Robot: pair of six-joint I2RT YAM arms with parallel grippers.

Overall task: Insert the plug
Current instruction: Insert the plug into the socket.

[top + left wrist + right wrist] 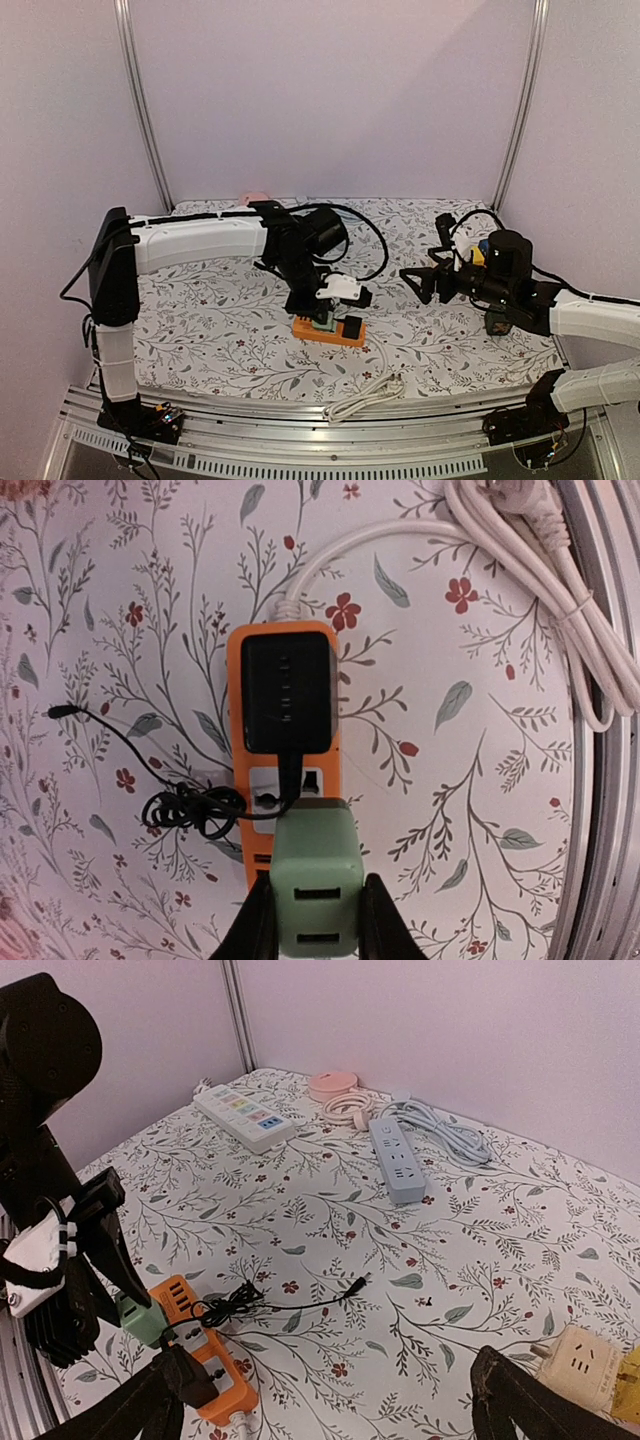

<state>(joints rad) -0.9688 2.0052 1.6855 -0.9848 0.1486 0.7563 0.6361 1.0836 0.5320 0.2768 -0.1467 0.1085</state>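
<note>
Low centre, the left gripper [320, 925] is clamping the green plug [318, 865] onto the orange power strip [236, 710]; seating seems unfinished. The right gripper [322, 1402] is idling wide open.

Power strip [320, 337] lies centrally on the table [200, 330]. Adapter [288, 692] sits on its right part. Plug [318, 880] stands over its middle, beside the adapter. Coiled cord [365, 397] lies in front of the strip.

The white-shelled, black-jointed left arm [200, 238] and its matching right arm [595, 318] carry looping black cables [375, 245]; a black cylindrical housing [508, 250] sits behind the black-fingered right gripper [417, 283].
</note>
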